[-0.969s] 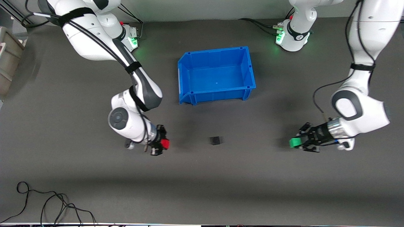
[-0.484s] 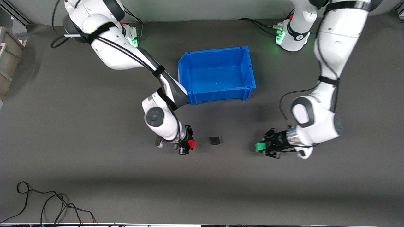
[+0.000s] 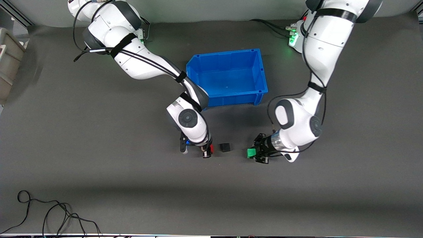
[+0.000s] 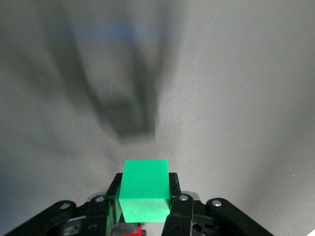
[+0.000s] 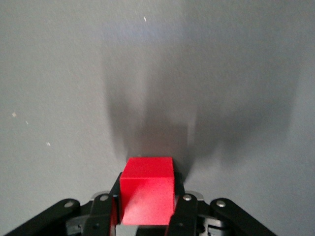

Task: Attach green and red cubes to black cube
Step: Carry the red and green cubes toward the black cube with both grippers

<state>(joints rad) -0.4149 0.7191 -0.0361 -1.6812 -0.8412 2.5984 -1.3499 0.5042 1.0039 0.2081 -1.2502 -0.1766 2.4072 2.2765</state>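
Note:
The black cube sits on the dark table, nearer to the front camera than the blue bin. My right gripper is shut on the red cube, close beside the black cube toward the right arm's end. The red cube fills the jaws in the right wrist view. My left gripper is shut on the green cube, a short gap from the black cube toward the left arm's end. The green cube shows between the jaws in the left wrist view. The black cube shows in neither wrist view.
A large blue bin stands open and empty farther from the front camera than the cubes. A black cable lies coiled near the table's front edge at the right arm's end. A grey box sits at that end.
Both grippers have moved inward toward the black cube, each still holding its cube. The right gripper now sits almost beside it; the left gripper has closed most of its gap.

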